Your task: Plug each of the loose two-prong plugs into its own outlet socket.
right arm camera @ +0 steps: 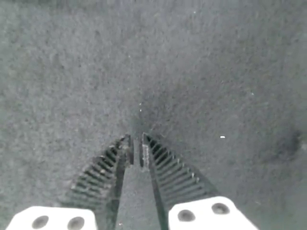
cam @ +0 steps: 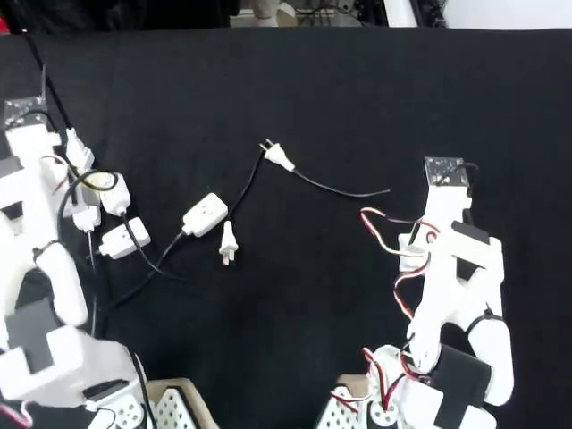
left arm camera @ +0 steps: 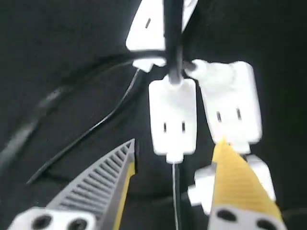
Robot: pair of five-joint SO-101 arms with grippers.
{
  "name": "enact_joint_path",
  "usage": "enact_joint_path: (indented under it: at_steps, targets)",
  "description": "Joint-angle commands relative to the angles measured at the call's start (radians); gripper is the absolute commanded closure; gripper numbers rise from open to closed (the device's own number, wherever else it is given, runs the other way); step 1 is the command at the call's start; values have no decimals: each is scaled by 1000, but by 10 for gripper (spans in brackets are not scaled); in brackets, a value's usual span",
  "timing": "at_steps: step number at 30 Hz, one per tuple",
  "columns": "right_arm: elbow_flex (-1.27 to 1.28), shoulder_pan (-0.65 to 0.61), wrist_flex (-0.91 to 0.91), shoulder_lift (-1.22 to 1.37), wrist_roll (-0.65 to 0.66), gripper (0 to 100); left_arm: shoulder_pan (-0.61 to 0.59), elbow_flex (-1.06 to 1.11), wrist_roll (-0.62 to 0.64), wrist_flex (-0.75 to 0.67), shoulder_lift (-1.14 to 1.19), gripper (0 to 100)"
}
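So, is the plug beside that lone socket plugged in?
Out: the plug lies loose on the cloth, prongs bare, beside the socket.

Socket cluster (cam: 114,192) sits at table (cam: 357,107) left edge, by left gripper (left arm camera: 176,143). Single socket (cam: 205,214) lies right of it, one plug (cam: 227,243) just beside it, second plug (cam: 278,156) farther back.

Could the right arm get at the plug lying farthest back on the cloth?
Probably yes: the right gripper holds nothing, and only bare cloth and a cord lie between it and the plug.
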Motion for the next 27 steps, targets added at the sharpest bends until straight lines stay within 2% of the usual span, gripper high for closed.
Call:
enact_joint_path:
  at_steps: [1, 6, 8, 10, 13, 16, 19, 27]
  targets:
    - [2, -14, -15, -2, -9, 970, -13, -73, -86, 172, -212, 744]
    - [2, -14, -15, -2, -9, 970, -2, -27, -176, 313, -548, 744]
    - [2, -14, -15, -2, -9, 970, 53, 30, -189, 336, -690, 744]
    - [2, -14, -15, -2, -8, 970, 136, 128, -187, 318, -813, 744]
    - [5, -14, -29, -2, -8, 970, 289, 325, -187, 199, -930, 744]
    - [7, -14, -31, -4, -8, 970, 424, 475, -189, 91, -913, 744]
    - [7, -14, -32, -4, 8, 970, 506, 553, -193, -41, -812, 744]
    - [10, -43, -31, -2, 32, 970, 624, 484, -334, -221, -399, 744]
